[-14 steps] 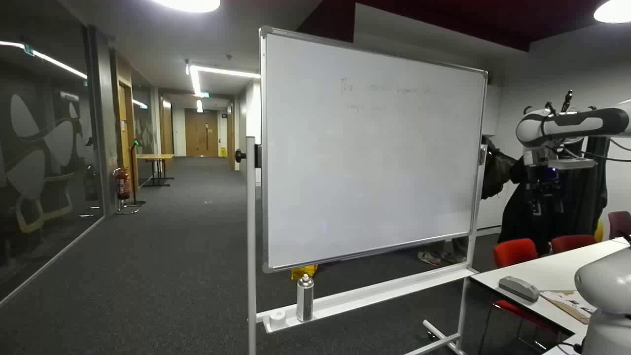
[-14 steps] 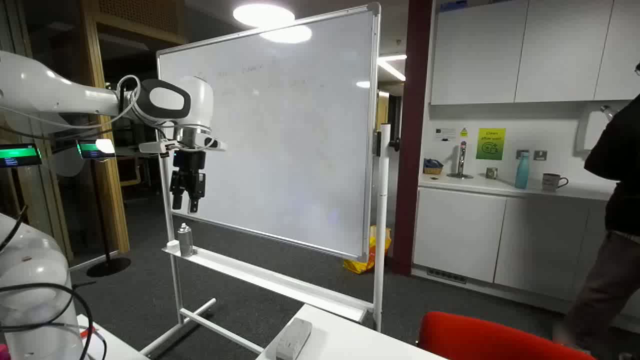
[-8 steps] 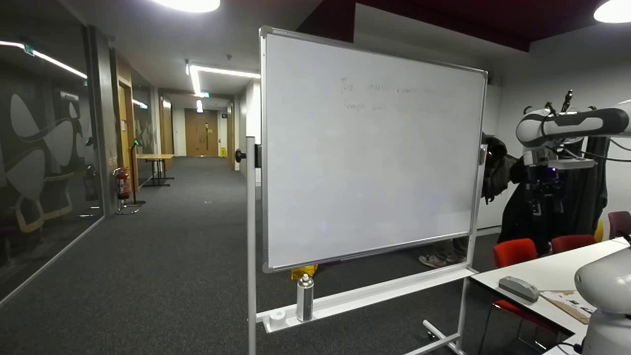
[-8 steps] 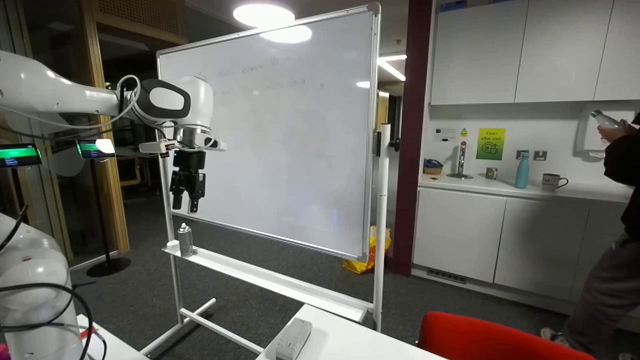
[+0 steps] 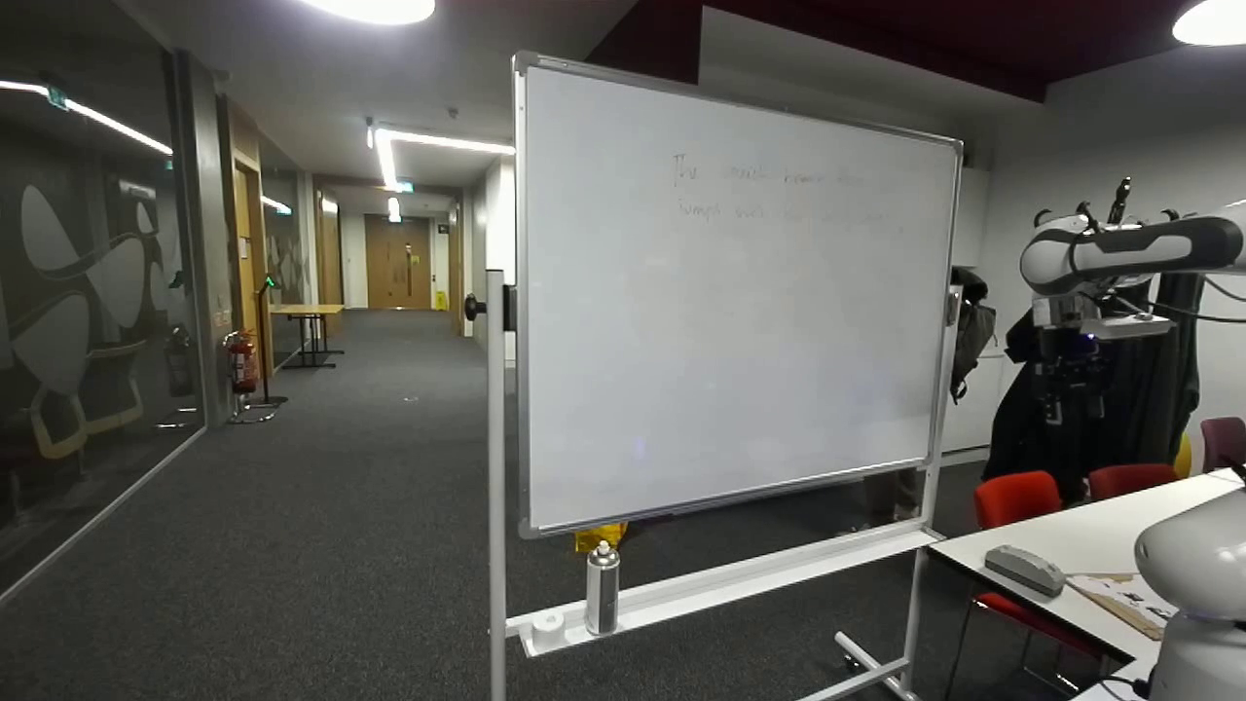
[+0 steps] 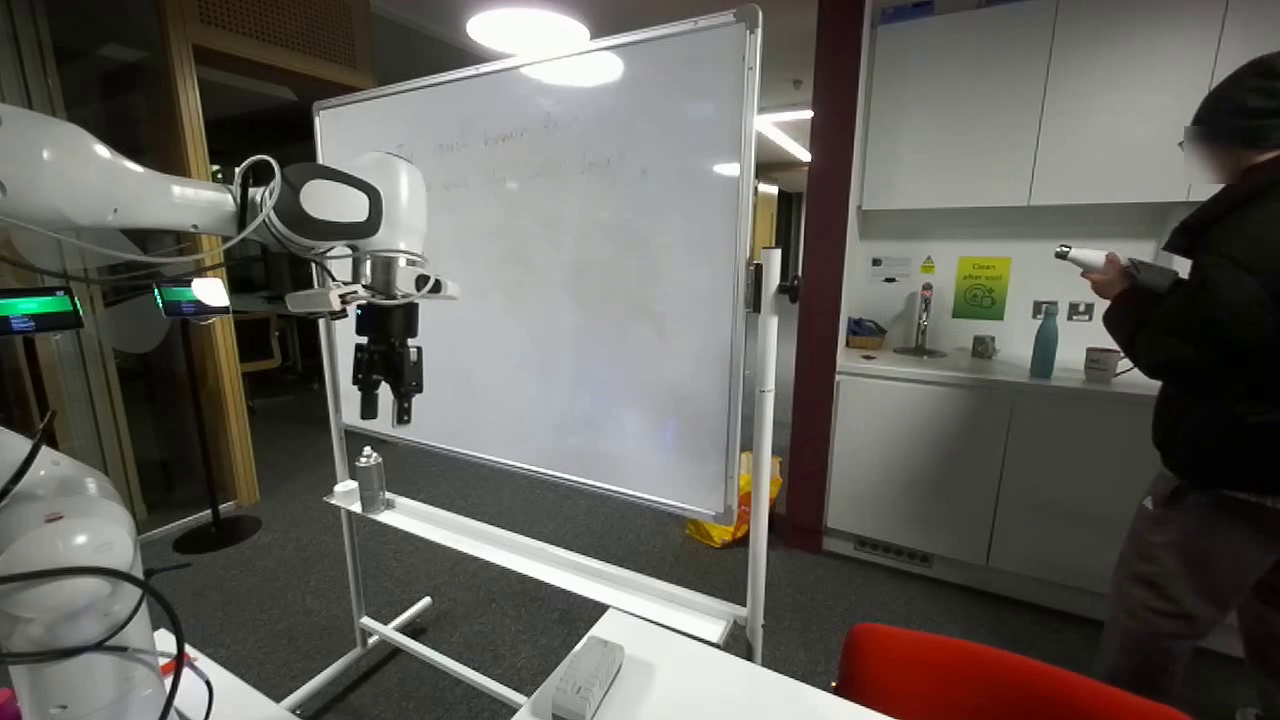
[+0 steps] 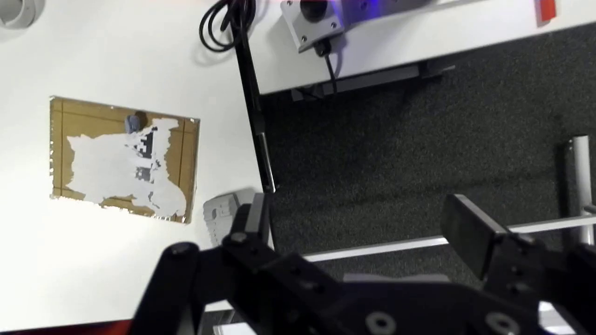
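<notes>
Before the board (image 6: 570, 300), the gripper (image 6: 387, 409) points down, jaws parted and empty, the upright can (image 6: 371, 483) lower and well apart, on the tray (image 6: 540, 560).

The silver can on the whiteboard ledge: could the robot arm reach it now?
Possibly yes: the pincer is open and empty, and nothing visible blocks its way to the silver can, though they stand well apart.

Upright silver-framed whiteboard (image 5: 720, 341), faintly handwritten near its top; silver aerosol can (image 5: 603, 592) standing on the white tray (image 5: 740, 584) beneath.
</notes>
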